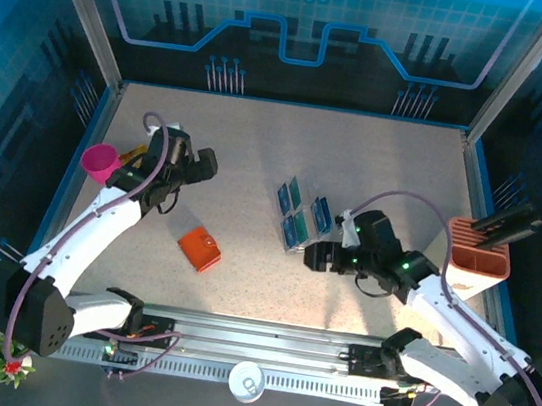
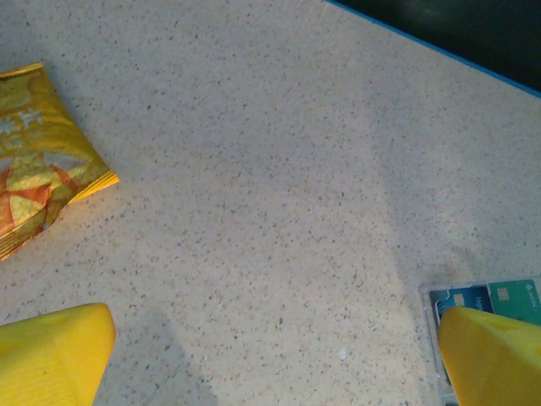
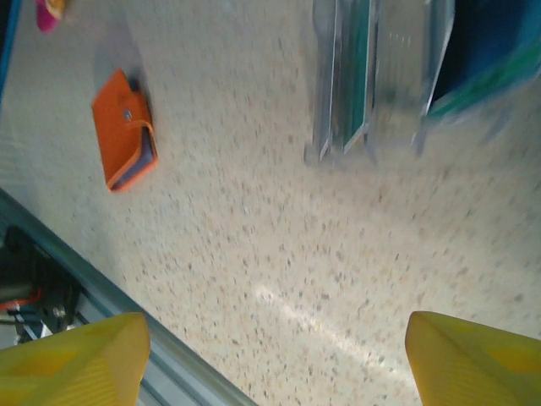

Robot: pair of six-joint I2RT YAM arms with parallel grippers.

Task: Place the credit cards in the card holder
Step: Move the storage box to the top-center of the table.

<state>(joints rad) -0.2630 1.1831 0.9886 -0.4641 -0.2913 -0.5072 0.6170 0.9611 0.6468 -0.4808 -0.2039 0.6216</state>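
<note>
At the near edge a white cup (image 1: 246, 379) sits on the rail. Past it the card holder (image 1: 200, 249) lies flat and closed on the speckled table (image 1: 259, 141), turned cornerwise, its long axis running far-left to near-right. The right gripper (image 1: 310, 255) hangs just short of the credit cards (image 1: 290, 198), jaws wide apart and empty. The cards stand on edge in a clear rack (image 3: 397, 76), blurred in the wrist view. Farther back the left gripper (image 1: 206, 161) is spread wide, holding nothing. A yellow snack bag (image 2: 34, 161) is cut off at the frame edge. Blue-lit panels wall the room.
</note>
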